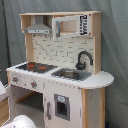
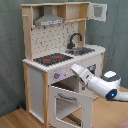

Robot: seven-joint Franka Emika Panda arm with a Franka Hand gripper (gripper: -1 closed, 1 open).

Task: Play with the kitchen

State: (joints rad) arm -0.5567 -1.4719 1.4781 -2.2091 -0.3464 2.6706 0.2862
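Treat the kitchen (image 2: pixel 60 55) as rigid, light wood: work its oven door (image 2: pixel 70 105) by the top edge, though you cannot tell the end effector's opening.

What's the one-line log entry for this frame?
arm: reaching toward kitchen front under hob | oven door: swung open | upper cabinet door: open | tap: untouched | grip: unknown

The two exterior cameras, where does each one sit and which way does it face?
First exterior view: off the toy kitchen, facing its front, sink end nearer; only a white bit of the arm shows at the bottom edge.
Second exterior view: off its hob end, showing the open oven door and the arm reaching in.
Both share the kitchen, hob and tap.
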